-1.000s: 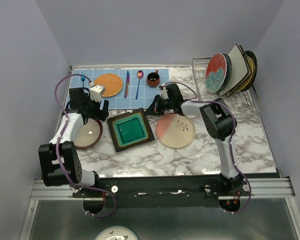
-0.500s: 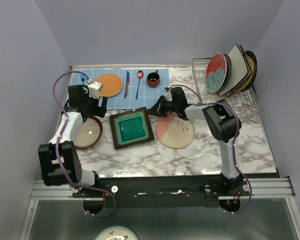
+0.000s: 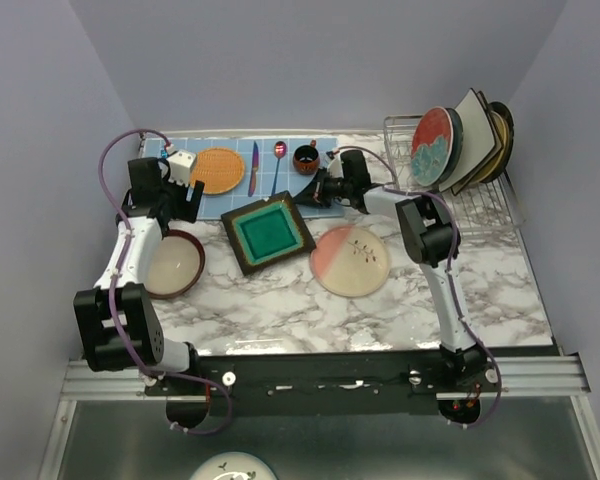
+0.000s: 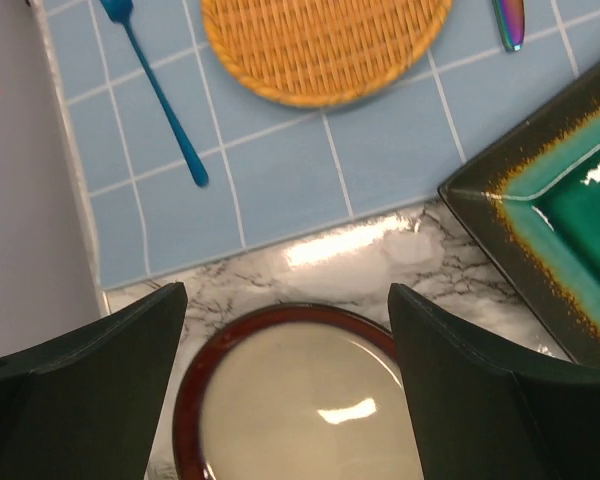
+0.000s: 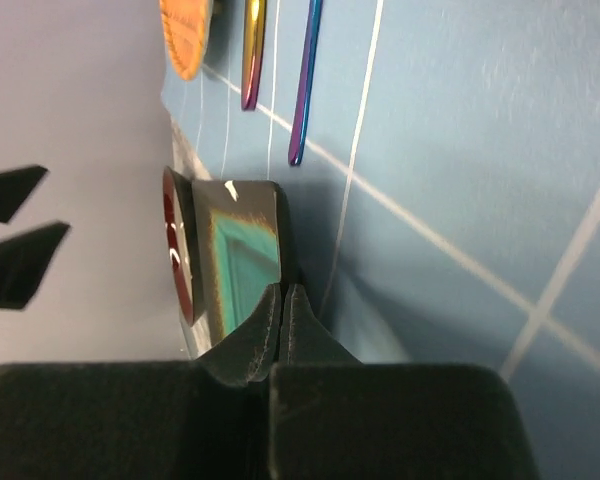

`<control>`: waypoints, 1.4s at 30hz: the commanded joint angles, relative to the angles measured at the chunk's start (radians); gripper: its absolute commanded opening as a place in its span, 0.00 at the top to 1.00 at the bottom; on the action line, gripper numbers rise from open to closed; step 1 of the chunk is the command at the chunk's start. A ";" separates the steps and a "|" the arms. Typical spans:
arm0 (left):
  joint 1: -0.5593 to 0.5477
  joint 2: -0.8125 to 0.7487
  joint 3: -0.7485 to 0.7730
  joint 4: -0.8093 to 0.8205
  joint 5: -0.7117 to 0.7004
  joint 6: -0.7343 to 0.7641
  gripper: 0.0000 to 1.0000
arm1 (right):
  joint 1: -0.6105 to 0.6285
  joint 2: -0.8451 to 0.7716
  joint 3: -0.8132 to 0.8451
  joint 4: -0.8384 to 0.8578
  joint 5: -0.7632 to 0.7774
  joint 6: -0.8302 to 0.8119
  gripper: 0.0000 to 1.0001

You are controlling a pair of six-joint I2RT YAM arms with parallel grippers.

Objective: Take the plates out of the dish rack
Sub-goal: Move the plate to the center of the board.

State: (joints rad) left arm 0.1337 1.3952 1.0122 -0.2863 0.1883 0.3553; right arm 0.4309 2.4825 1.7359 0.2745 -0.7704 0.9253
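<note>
Bright, even light from above; soft shadows.
The top view is sharp, and the marble table (image 3: 280, 300) shines a little; in the left wrist view white glare sits on the red-rimmed plate (image 4: 280, 400), the teal plate (image 4: 570, 190) and the table between them; the left tool (image 4: 285, 300) looks dark and a bit soft; in the right wrist view the right tool (image 5: 283, 300) is dark and blurry, with a shadow on the blue mat (image 5: 460, 120).

From above, the plates (image 3: 467, 138) in the dish rack (image 3: 485, 205) overlap so tightly that I see only 1 full face and cannot count the rest exactly. On my left wrist camera the red-rimmed plate (image 4: 300, 400) runs off the bottom edge, the teal square plate (image 4: 570, 200) off the right and the woven mat (image 4: 325, 40) off the top.
</note>
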 commanded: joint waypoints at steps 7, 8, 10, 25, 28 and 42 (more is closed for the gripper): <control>0.006 0.033 0.097 0.032 0.071 -0.042 0.08 | 0.046 -0.229 -0.217 0.094 -0.007 0.111 0.99; 0.006 0.024 0.091 0.033 0.076 -0.044 0.08 | 0.046 -0.235 -0.234 0.101 -0.001 0.118 0.99; 0.006 0.016 0.066 0.039 0.085 -0.050 0.08 | 0.048 -0.243 -0.275 0.146 -0.001 0.151 0.99; 0.006 0.047 0.046 0.021 0.088 -0.022 0.07 | 0.072 -0.201 -0.464 0.411 0.013 0.411 0.99; 0.006 0.059 0.049 0.022 0.088 -0.021 0.07 | 0.092 -0.201 -0.505 0.431 0.019 0.437 0.99; 0.006 0.047 0.032 0.019 0.102 -0.010 0.06 | 0.100 -0.235 -0.527 0.324 0.025 0.371 0.99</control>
State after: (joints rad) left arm 0.1383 1.4460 1.0538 -0.2752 0.2623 0.3298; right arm 0.5285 2.2818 1.2125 0.6250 -0.7448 1.3178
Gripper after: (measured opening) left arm 0.938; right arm 0.013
